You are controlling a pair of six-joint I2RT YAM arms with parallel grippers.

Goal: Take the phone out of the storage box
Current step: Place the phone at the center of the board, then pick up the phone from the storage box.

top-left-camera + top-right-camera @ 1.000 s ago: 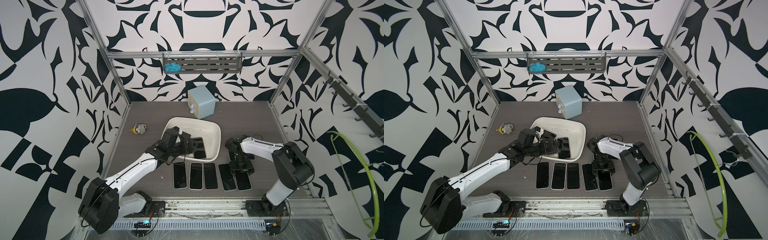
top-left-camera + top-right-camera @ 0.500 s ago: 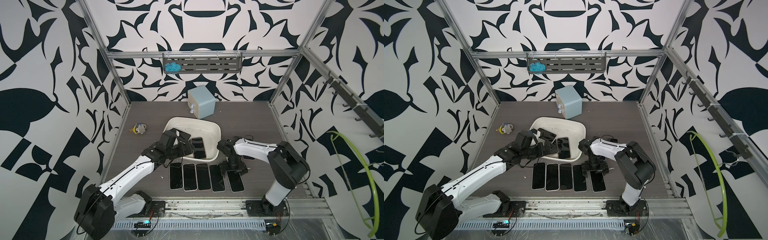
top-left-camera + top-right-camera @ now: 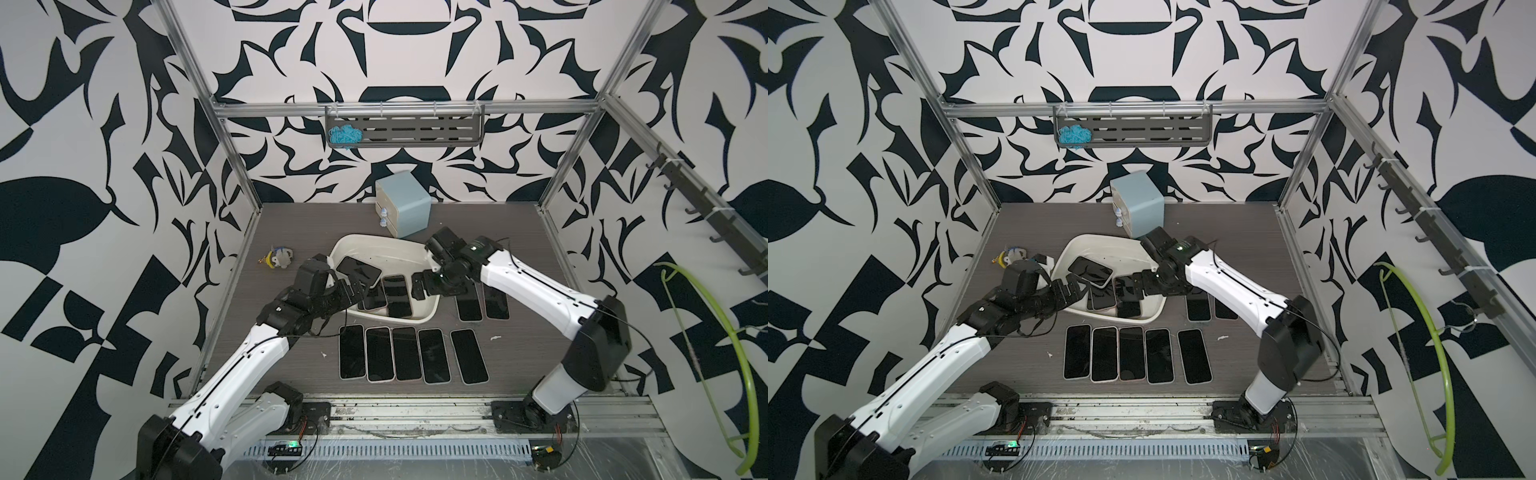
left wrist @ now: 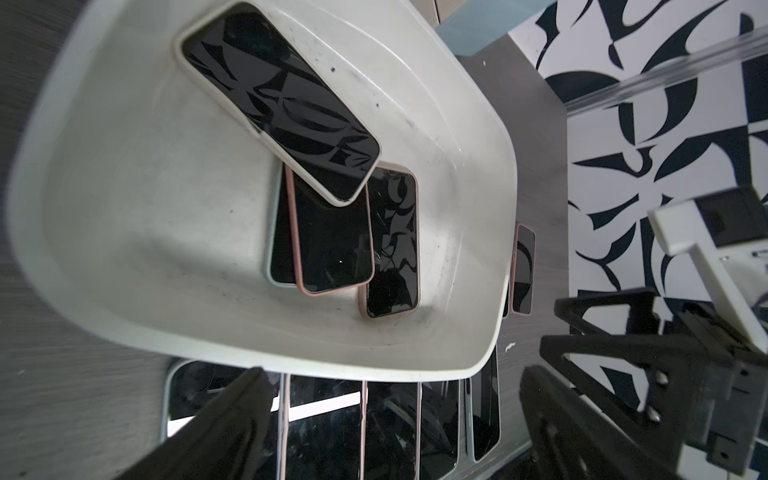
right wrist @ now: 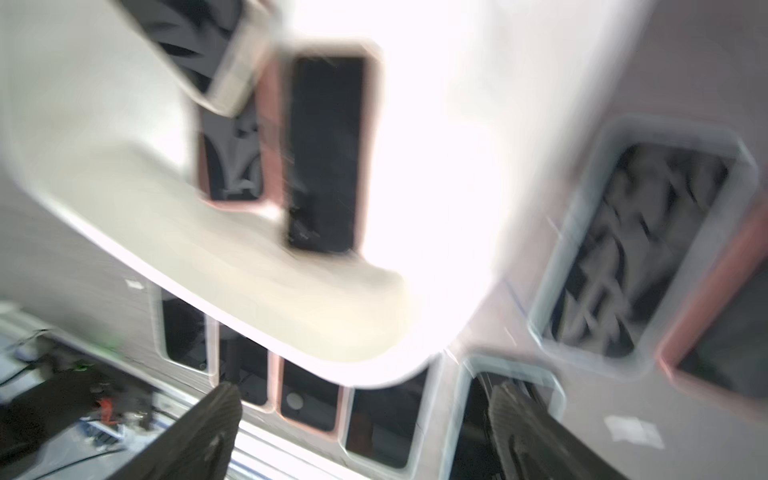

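Four phones [image 4: 332, 232] left inside: they lie piled toward the front of the white box [image 4: 124, 137]. The top phone [image 4: 278, 104], in a pale case, leans from the back wall across two others. A fourth, pink-edged with a cracked screen, lies alongside.
Box: it sits mid-desk, upright, its front rim just behind the phones already laid out.
Right gripper [image 5: 363, 415]: this is the change. A second ago it was mostly open and low over the right end of the phones on the desk [image 3: 519, 249]. Now it is released and empty, and it has swung back to the box's right rim, facing the pile. Its wrist view is smeared with motion.
Left gripper [image 4: 392, 415]: no change. It is still released and empty, and it hovers at the box's left rim, pointing at the pile and touching no phone.
Phones on the desk: a row of five [image 3: 409, 353] lies side by side, screens up, just in front of the box. A pair of phones [image 3: 469, 305] lies beside the box's right side, partly under the right arm. I cannot tell which one was just set down.
Meaning for the task: one delivery looks finished, and the right arm seems to be returning for another. By count, more phones are out than in.
Likely next pick: the top phone, since it overlaps the others and its raised end offers an edge to grasp.
Risk: both grippers crowd the same pile and could bump each other.
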